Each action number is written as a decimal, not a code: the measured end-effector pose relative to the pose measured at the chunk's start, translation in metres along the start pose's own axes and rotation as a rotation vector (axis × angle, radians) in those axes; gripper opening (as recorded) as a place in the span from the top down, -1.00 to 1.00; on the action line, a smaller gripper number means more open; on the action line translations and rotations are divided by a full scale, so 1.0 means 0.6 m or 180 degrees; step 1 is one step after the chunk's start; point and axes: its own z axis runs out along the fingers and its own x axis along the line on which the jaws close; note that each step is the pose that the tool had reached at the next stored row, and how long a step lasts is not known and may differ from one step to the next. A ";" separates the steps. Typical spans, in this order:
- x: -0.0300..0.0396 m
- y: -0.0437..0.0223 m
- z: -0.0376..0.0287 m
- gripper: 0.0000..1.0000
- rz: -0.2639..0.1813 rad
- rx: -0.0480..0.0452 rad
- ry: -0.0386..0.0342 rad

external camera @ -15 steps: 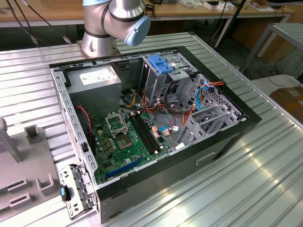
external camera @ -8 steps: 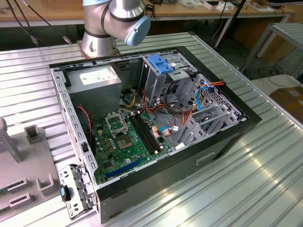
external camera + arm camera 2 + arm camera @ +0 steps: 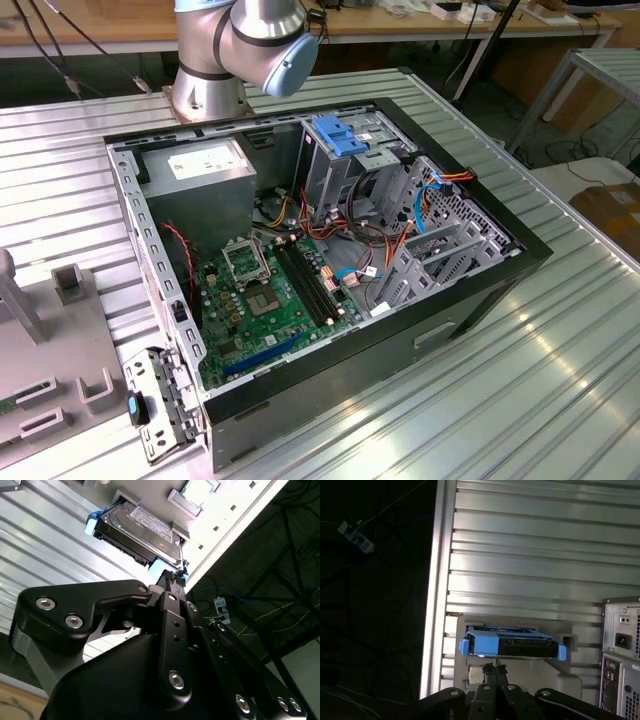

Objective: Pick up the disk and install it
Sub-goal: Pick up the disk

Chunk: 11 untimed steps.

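Observation:
The disk (image 3: 142, 527) is a flat silver drive with a white label and blue side rails. It lies on a grey holder (image 3: 520, 672) on the ribbed metal table, and in the first wrist view the disk (image 3: 512, 644) is seen end-on. My gripper (image 3: 172, 576) hovers well above the disk without touching it. Its black fingers are pressed together with nothing between them, as the gripper (image 3: 493, 669) also appears in the first wrist view.
The open computer case (image 3: 480, 300) lies on the ribbed table (image 3: 560, 380), with a metal drive cage (image 3: 350, 170) topped by a blue bracket, a grey power supply (image 3: 205, 165) and a green motherboard (image 3: 280, 290). The case's rear panel (image 3: 620, 655) stands beside the holder. The table edge (image 3: 437, 580) drops to a dark floor with cables.

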 end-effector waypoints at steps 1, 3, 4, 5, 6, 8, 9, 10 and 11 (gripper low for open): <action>0.000 0.000 0.000 0.79 -0.0076 -0.0002 0.0003; 0.000 0.000 0.000 0.79 -0.0194 -0.0004 0.0008; 0.000 0.000 0.000 0.79 -0.0329 -0.0007 0.0015; 0.000 0.000 0.000 0.79 -0.0405 -0.0009 0.0018; 0.000 0.000 0.000 0.79 -0.0502 -0.0011 0.0022; 0.000 0.000 0.000 0.79 -0.0721 -0.0015 0.0032; 0.000 0.000 0.000 0.79 -0.0788 -0.0017 0.0035; 0.000 0.000 0.000 0.79 -0.0878 -0.0018 0.0039; 0.000 0.000 0.000 0.79 -0.0975 -0.0020 0.0043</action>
